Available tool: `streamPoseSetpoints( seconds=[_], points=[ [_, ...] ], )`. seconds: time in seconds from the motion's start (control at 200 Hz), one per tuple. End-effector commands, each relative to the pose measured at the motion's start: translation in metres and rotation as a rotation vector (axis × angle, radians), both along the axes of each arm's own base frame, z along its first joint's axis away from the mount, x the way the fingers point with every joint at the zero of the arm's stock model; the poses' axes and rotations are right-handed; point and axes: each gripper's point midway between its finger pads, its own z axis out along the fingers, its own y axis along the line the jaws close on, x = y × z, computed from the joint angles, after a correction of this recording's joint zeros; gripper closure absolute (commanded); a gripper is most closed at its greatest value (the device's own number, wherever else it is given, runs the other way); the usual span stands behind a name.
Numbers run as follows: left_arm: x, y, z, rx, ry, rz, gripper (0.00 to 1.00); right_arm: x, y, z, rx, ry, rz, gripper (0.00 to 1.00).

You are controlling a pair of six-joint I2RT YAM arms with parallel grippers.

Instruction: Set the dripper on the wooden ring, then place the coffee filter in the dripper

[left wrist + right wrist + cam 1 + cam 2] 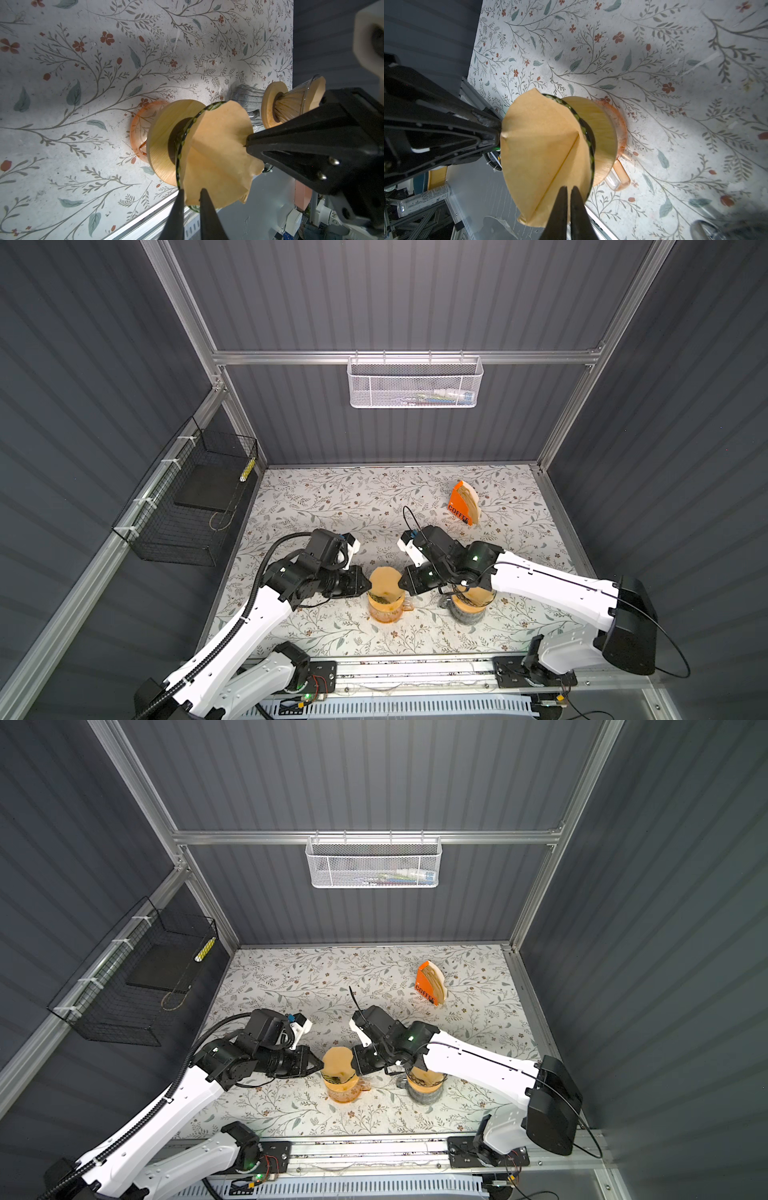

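My left claw (192, 192) and right claw (569, 190) each pinch opposite edges of the brown paper coffee filter (384, 583), which sits opened in the dripper (162, 141) at the near middle of the desk (332, 506).

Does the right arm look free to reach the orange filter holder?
Probably not yet: the right gripper is shut on the coffee filter at the dripper. Nothing stands between it and the filter holder.

The coffee filter (385, 581) sits in the dripper (385, 600) between the left gripper (367, 585) and right gripper (401, 583), second dripper (472, 600) rightward, filter holder (459, 506) behind.
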Motion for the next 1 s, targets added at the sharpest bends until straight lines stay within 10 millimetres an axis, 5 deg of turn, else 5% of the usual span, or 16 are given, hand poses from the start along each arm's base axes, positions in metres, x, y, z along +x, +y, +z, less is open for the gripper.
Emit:
streamPoseSetpoints(
  seconds=[0.0, 0.56, 0.826, 0.886, 0.996],
  points=[
    [0.001, 0.000, 0.014, -0.013, -0.023, 0.009, 0.84, 0.000, -0.001, 0.012, 0.006, -0.029, 0.003, 0.90],
    [0.007, -0.001, 0.034, -0.039, -0.073, 0.028, 0.83, 0.003, -0.002, 0.039, 0.058, -0.074, -0.011, 0.90],
    [0.026, 0.009, 0.048, 0.019, -0.151, 0.099, 0.83, 0.010, -0.016, 0.060, 0.054, -0.149, -0.044, 0.88],
    [0.034, 0.012, 0.054, 0.032, -0.183, 0.125, 0.82, 0.013, -0.023, 0.066, 0.047, -0.178, -0.056, 0.81],
    [0.053, 0.013, 0.068, 0.042, -0.268, 0.170, 0.76, 0.027, -0.048, 0.076, 0.030, -0.229, -0.117, 0.47]
  ],
)
